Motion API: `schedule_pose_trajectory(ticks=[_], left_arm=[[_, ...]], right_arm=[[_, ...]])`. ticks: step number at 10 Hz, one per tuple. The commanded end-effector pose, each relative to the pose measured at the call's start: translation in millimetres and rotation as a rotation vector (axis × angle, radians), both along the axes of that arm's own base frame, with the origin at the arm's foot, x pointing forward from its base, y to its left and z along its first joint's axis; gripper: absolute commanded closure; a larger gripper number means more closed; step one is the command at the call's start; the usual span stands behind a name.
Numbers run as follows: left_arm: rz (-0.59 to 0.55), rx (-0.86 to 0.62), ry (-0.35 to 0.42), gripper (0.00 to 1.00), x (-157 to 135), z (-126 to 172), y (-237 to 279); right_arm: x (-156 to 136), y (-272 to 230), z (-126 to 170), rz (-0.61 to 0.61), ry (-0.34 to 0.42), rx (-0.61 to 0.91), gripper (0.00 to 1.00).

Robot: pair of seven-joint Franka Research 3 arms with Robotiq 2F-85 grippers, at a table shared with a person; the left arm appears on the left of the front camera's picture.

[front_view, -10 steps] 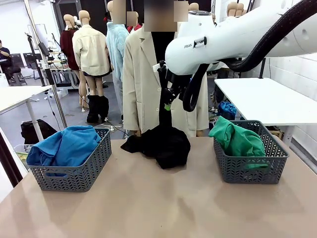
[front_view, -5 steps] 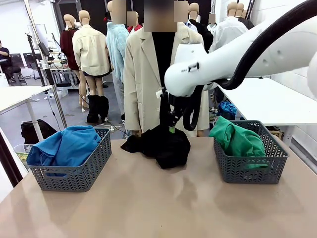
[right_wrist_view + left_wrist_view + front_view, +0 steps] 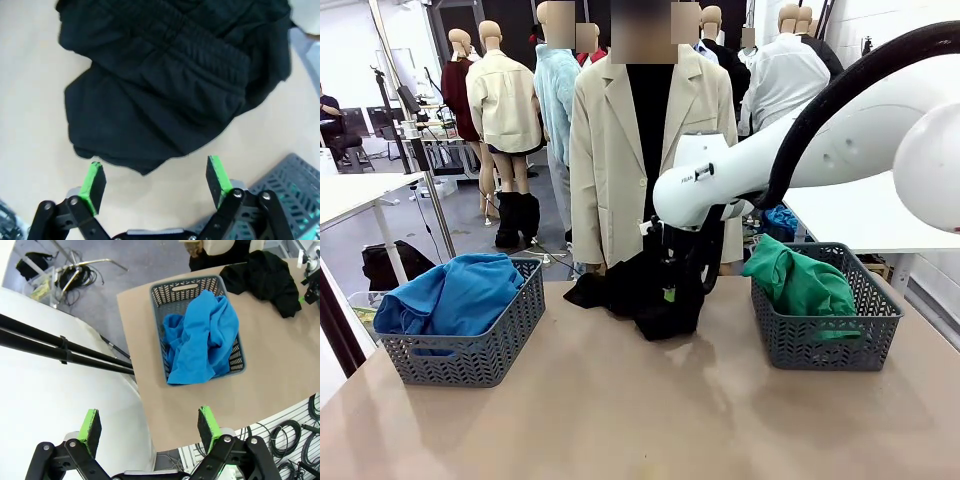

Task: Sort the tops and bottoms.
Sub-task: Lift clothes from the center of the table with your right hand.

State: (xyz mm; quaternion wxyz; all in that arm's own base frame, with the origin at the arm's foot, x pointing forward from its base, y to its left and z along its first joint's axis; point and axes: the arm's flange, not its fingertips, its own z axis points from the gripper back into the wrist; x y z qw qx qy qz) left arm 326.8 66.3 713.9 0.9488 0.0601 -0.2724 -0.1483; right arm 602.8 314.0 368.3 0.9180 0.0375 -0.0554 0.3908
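A: Where's the black garment [image 3: 655,288]?
B: Heaped mid-table at the far edge, partly behind the right gripper [image 3: 667,290], whose jaws gape above it.
A: Any writing?
B: "FR" on the arm; the rest is unreadable.
A: The left gripper [image 3: 150,426]?
B: Spread wide, empty.

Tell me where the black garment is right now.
In the front view, the black garment lies on the table's far middle, between the two grey baskets, directly under the open right pincer.

Your right gripper [image 3: 667,291] has dropped from above the black garment [image 3: 645,290] down to it, jaws apart over the cloth.
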Motion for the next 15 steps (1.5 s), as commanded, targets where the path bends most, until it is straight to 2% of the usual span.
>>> schedule_pose_trajectory(ticks=[1, 4, 7, 8, 12, 13, 15], left_arm=[[0.006, -0.002, 0.007, 0.00, -0.3, 1.8, 0.8], [0.006, -0.002, 0.007, 0.00, -0.3, 1.8, 0.8], [0.006, -0.002, 0.007, 0.00, -0.3, 1.8, 0.8], [0.006, -0.002, 0.007, 0.00, -0.3, 1.8, 0.8], [0.006, -0.002, 0.007, 0.00, -0.3, 1.8, 0.8], [0.006, -0.002, 0.007, 0.00, -0.3, 1.8, 0.8], [0.006, -0.002, 0.007, 0.00, -0.3, 1.8, 0.8]], right_arm=[[10.2, 7.8, -14.4, 0.008, 0.004, 0.050, 0.00], [15.7, 26.1, -44.9, 0.010, -0.033, 0.038, 0.00], [16.8, 36.3, -64.2, 0.023, -0.001, 0.000, 0.00], [17.2, 37.5, -65.4, 0.023, 0.000, -0.005, 0.11], [17.4, 40.0, -57.7, 0.021, -0.002, -0.019, 0.86], [17.0, 40.5, -56.9, 0.026, 0.002, -0.030, 1.00], [12.1, 43.6, -46.4, 0.031, -0.012, -0.039, 1.00]])
